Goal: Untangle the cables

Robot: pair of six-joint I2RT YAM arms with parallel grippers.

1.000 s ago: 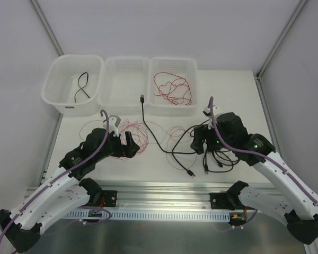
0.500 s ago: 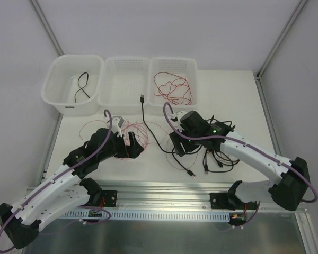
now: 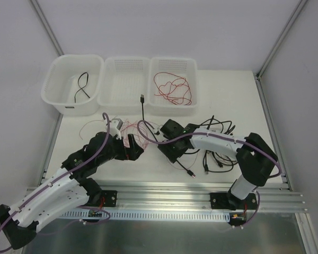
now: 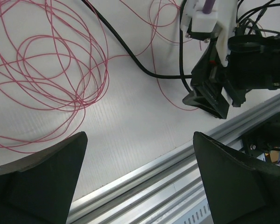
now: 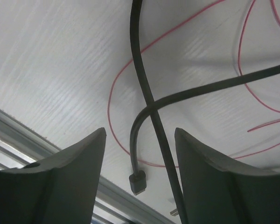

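Low over the counter, the right gripper straddled the crossed black cable, jaws half apart, holding nothing; the left gripper gaped wide over the red wire coil. Pinching only the upper strand seemed wisest.

The back of the table is closed off by three bins set side by side. The ground under the left gripper is partly taken up by red wire coils; bare surface is seen between its spread fingers. A black cable is crossed over itself between the right gripper fingers, touching neither. Only a narrow strip is found between the two grippers. The right side is blocked by a black cable pile, with bare surface beyond it. The near edge is bounded by a metal rail.
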